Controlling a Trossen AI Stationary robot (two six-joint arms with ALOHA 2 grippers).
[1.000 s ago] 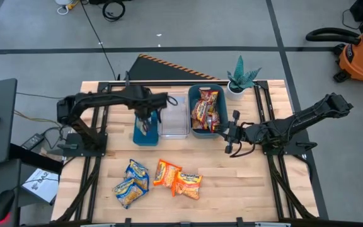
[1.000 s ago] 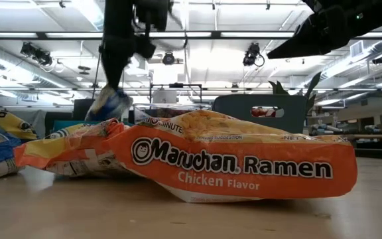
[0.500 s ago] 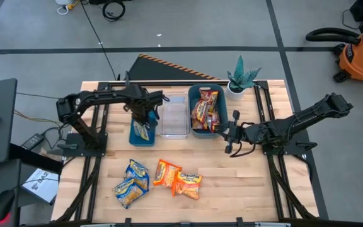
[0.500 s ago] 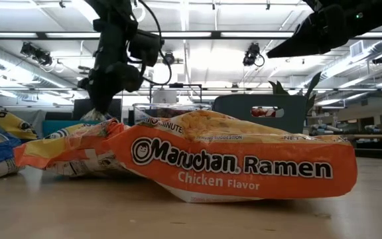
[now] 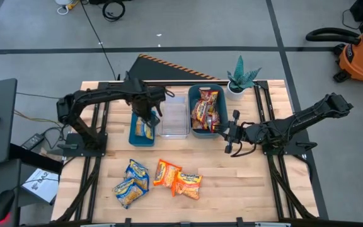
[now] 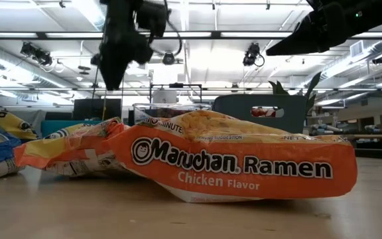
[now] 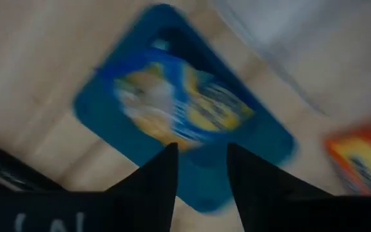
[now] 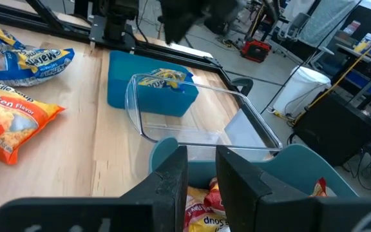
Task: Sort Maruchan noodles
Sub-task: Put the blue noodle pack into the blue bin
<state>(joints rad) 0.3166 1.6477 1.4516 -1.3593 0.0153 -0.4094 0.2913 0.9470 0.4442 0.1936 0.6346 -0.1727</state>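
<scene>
A blue-and-yellow noodle packet (image 7: 179, 109) lies flat in the blue bin (image 5: 142, 129). My left gripper (image 7: 201, 161) hangs open above it, touching nothing, and also shows in the high view (image 5: 149, 112). Dark red packets (image 5: 207, 108) fill the teal bin (image 5: 194, 129). Between these bins stands the clear bin (image 5: 174, 120). Two blue-and-yellow packets (image 5: 131, 183) and two orange packets (image 5: 178, 178) lie on the near part of the table. My right gripper (image 5: 232, 132) waits open at the teal bin's right side.
A potted plant (image 5: 241, 77) stands at the far right corner, behind the teal bin. The three bins stand side by side along the far middle. Bare wood lies between the bins and the loose packets, and to the right of the orange ones.
My left gripper has gone down into the blue bin with a blue-and-yellow packet, let go of it and risen again. The packet, which hung below the fingers a second ago, now lies in the bin.
</scene>
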